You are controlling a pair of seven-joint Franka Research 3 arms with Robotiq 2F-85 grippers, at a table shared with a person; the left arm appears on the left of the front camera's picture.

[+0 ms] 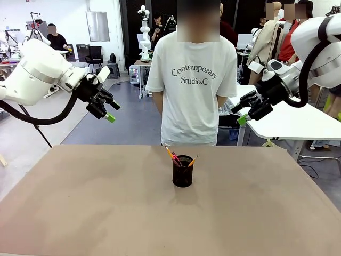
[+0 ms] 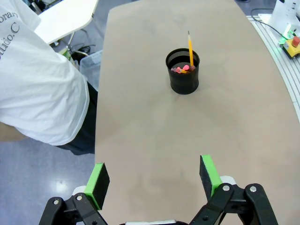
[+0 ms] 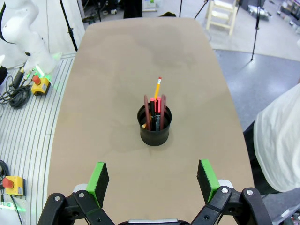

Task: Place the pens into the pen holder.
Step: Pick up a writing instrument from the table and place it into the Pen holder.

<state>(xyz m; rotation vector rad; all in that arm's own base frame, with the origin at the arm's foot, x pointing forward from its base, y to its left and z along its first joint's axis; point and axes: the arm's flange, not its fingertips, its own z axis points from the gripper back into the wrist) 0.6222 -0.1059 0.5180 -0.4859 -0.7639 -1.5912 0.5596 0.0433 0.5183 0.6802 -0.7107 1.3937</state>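
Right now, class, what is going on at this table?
Nothing is being handled. The pens already stand in the black pen holder near the table's middle. The left gripper and right gripper hang open and empty above either side, well clear of it. A person stands at the far edge, hands behind their back.

A brown table (image 1: 80, 202) fills the foreground. Behind it lies a grey-blue floor (image 1: 128, 120); to its right stands a white table (image 1: 298, 125). Far beyond its left corner sit a black chair (image 1: 95, 55) and what may be a whiteboard (image 1: 98, 25).
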